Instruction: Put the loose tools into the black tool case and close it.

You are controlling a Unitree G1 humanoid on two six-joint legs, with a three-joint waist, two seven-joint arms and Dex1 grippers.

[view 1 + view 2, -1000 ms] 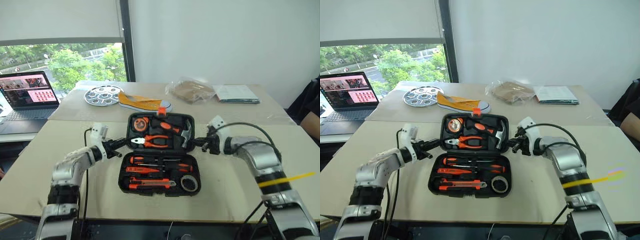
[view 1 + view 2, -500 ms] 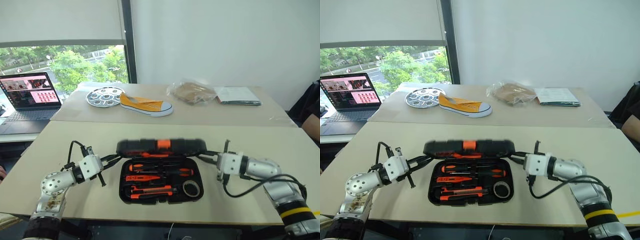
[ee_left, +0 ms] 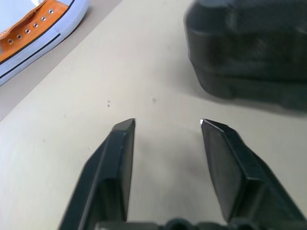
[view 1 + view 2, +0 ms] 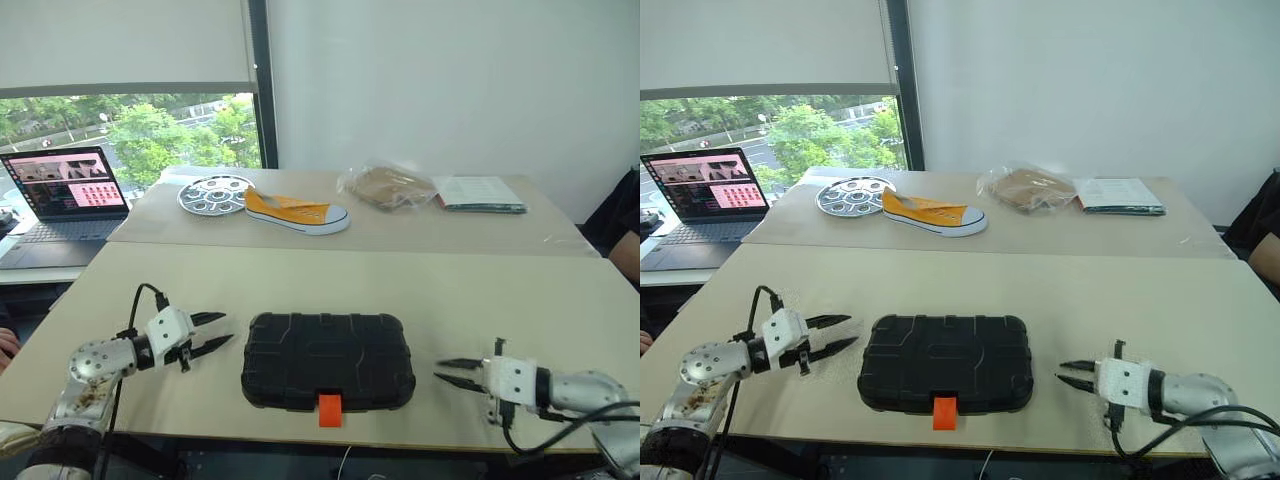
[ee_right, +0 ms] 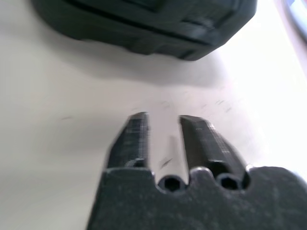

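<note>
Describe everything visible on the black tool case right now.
The black tool case lies flat and shut on the front table, near its front edge. It looks like black textured plastic with rounded corners and moulded lines on the lid. A small orange latch sits at the middle of its front edge. Neither gripper touches it; the case rests only on the table.

loose tools hidden inside shut black tool case (image 4: 328, 360)

Count of things on the two tables

One black tool case (image 4: 328, 360) with one orange latch (image 4: 329, 409); one laptop (image 4: 62, 193); one round metal tray (image 4: 214, 194); one yellow shoe (image 4: 296, 212); one plastic bag (image 4: 388, 186); one booklet (image 4: 480, 193); two grippers, left (image 4: 212, 331) and right (image 4: 452, 372).
</note>
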